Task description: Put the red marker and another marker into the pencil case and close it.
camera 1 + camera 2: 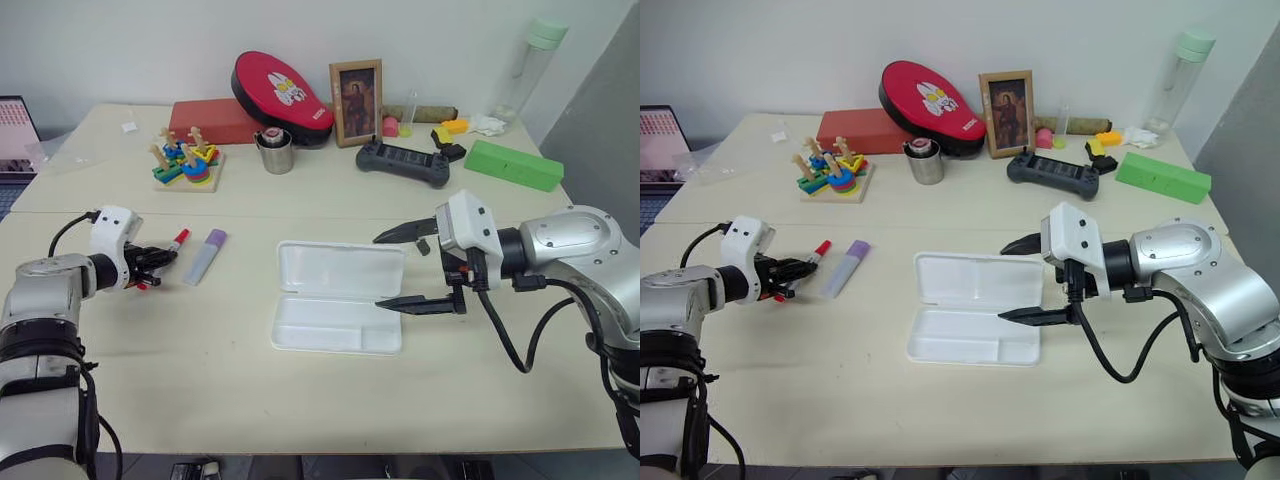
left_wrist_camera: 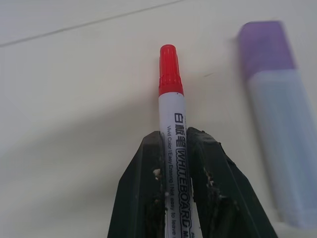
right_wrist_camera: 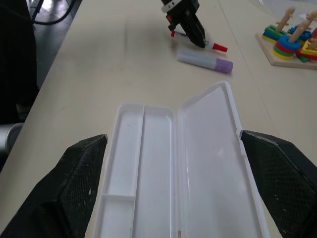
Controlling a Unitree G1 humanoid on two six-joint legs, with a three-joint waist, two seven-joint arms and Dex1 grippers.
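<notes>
Left gripper [image 1: 158, 262] clamped on red marker [image 1: 176, 241]; right gripper [image 1: 400, 270] spread wide beside open case [image 1: 338, 297]. Carry marker level over the long tray compartment, aligned lengthwise, and release low.

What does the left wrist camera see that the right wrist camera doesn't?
Left wrist camera: the WHITEBOARD lettering on the red marker, pinched between the left tool's fingers.

Right wrist camera: the pencil case lying open between the wide-open right tool's fingers, plus a colourful stacking toy.

Both: the red marker in the left tool, the lilac-capped marker beside it, and the table.
</notes>
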